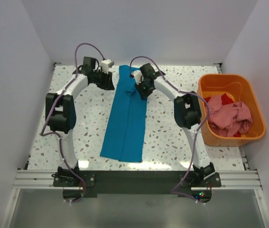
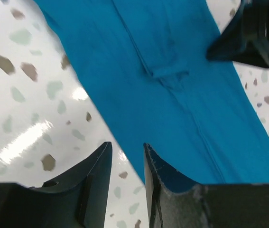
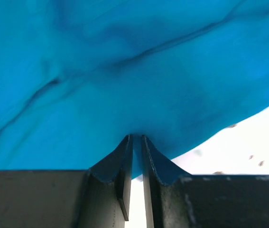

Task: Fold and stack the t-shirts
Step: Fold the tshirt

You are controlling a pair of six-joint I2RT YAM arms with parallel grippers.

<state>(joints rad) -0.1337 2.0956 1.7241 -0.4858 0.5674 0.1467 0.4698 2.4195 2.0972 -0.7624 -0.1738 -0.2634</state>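
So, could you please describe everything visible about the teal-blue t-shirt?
The teal-blue t-shirt is soft plain cloth, folded lengthwise into a long narrow strip lying flat on the speckled table. The right gripper pinches its right edge near the far end; the left gripper hovers open at its left edge.

Teal-blue t-shirt (image 1: pixel 127 116): one, lying lengthwise mid-table, from the far edge towards the near edge.
Pink cloth (image 1: pixel 229 118): one crumpled bundle; the number of garments in it cannot be told.
Red cloth (image 1: pixel 227 99): two patches showing beside the pink; garment count cannot be told.
Orange tub (image 1: pixel 219 78): one, at the right edge.
Arms: two, left arm (image 1: pixel 60 114) and right arm (image 1: pixel 189 111).
Grippers: two, left gripper (image 2: pixel 127 149) and right gripper (image 3: pixel 136 140).
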